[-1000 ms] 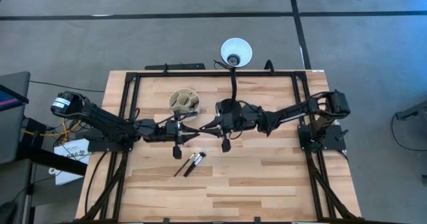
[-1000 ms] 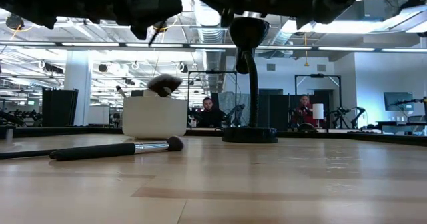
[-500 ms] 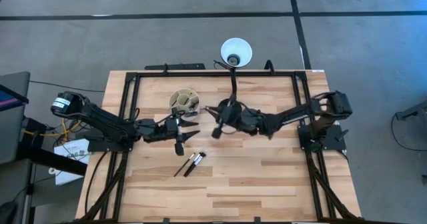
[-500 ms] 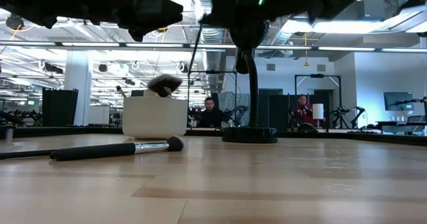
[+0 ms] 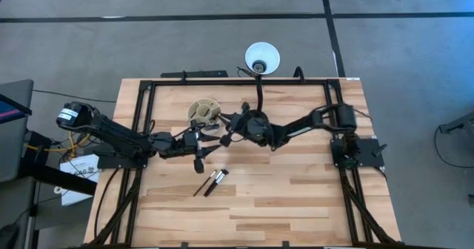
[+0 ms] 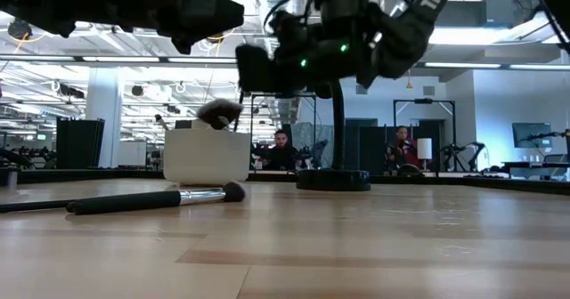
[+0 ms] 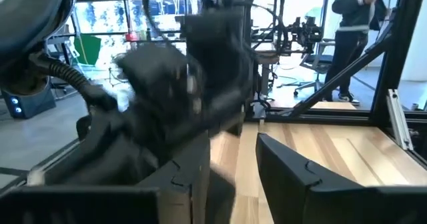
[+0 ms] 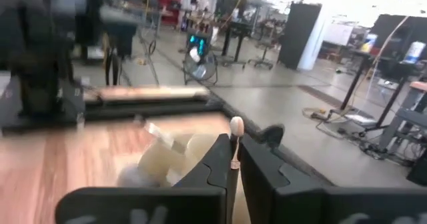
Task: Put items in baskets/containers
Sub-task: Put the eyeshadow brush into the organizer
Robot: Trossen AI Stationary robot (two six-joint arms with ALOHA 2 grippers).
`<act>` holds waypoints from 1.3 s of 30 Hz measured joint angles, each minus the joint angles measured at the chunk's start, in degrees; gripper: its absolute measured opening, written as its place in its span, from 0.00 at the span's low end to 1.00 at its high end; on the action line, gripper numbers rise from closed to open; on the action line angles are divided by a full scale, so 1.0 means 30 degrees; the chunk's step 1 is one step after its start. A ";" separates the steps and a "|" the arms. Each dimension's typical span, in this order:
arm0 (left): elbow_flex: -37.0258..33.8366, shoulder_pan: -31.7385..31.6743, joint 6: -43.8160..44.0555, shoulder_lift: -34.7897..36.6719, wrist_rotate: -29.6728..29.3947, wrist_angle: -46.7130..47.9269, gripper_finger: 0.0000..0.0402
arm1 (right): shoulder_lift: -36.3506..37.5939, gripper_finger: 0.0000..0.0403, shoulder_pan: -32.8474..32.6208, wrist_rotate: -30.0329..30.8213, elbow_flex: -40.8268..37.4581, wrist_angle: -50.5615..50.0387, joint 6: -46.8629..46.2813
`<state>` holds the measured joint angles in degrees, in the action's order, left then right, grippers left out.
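The cream cup (image 5: 204, 112) stands on the far-left part of the table with brushes sticking out of it (image 6: 218, 112). A few black-handled brushes (image 5: 212, 182) lie flat on the wood nearer to me, one of them plain in the low view (image 6: 151, 199). My right gripper (image 5: 227, 127) hovers just right of the cup, shut on a thin brush. In the right wrist view the cup (image 8: 175, 159) lies just beyond the fingers. My left gripper (image 5: 212, 147) waits open between the cup and the loose brushes, touching nothing. My right gripper (image 8: 235, 159) pinches a thin brush shaft (image 8: 234, 151) between its two fingers. The brush's pale tip (image 8: 236, 125) shows just past the fingertips. The gripper reaches in from the table's right, and the brush is lifted clear of the table, beside the cup.
A black desk lamp stands right of the cup on its round base (image 6: 333, 180), its white shade (image 5: 262, 58) past the far edge. A black frame (image 5: 222, 84) rims the table. Bare wood spreads along the near half. People sit in the room behind.
My right gripper has swung from the middle of the table toward the left and far edge, up to the cup, turning as it went and staying shut on the brush. The left arm and the brushes on the table have kept still.
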<state>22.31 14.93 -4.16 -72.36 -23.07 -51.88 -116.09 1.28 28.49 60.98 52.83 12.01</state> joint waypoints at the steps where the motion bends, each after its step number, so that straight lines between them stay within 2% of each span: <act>1: 0.0000 0.0029 0.0006 0.0000 0.0086 -0.0006 0.29 | -0.0312 0.04 -0.0007 0.0015 0.0156 -0.0129 0.0013; 5: 0.0000 0.0167 0.0028 0.0000 0.0200 -0.0003 0.30 | -0.1118 0.06 0.0000 -0.0001 0.0887 -0.0364 -0.0001; 9: 0.0000 0.0282 0.0042 0.0000 0.0196 0.0002 0.32 | -0.1087 0.10 0.0000 0.0012 0.1169 -0.2289 -0.0001; 15: 0.0000 0.0459 0.0322 0.0000 0.0204 0.0005 0.32 | -0.0920 0.18 0.0000 0.0014 0.1178 -0.2283 -0.0007; 19: 0.0000 0.0973 0.1556 0.0000 0.0205 0.0073 0.32 | -0.0926 0.26 -0.0035 0.0016 0.1170 -0.2314 -0.0001; 22: 0.0000 0.1691 0.2410 0.0000 0.0211 0.0792 0.32 | -0.0338 0.32 -0.0318 0.0065 0.1125 -0.2602 -0.0001; 26: 0.0006 0.3059 0.4875 -0.0224 -0.0141 0.2973 0.32 | 0.1799 0.39 -0.1097 -0.0016 0.1155 -0.3972 0.0166; 29: 0.0007 0.4612 0.6891 -0.0891 -0.1672 0.4832 0.32 | 0.3952 0.42 -0.1784 -0.0010 0.1156 -0.6302 0.0890; 31: 0.0007 0.5824 0.7980 -0.1605 -0.3434 0.5669 0.32 | 0.5445 0.43 -0.2243 -0.0011 0.1156 -0.7689 0.1110; 35: 0.0007 0.8012 0.9718 -0.3246 -0.6778 0.5706 0.32 | 0.7701 0.43 -0.2942 -0.0024 0.1170 -1.0180 0.0590; 39: 0.0007 0.9415 1.1612 -0.5287 -0.9283 0.5712 0.32 | 0.8613 0.41 -0.3335 -0.0059 0.1169 -1.1412 -0.0287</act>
<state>22.33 43.18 30.68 -88.22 -50.92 -34.75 -90.25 -8.73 28.32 64.49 18.60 11.15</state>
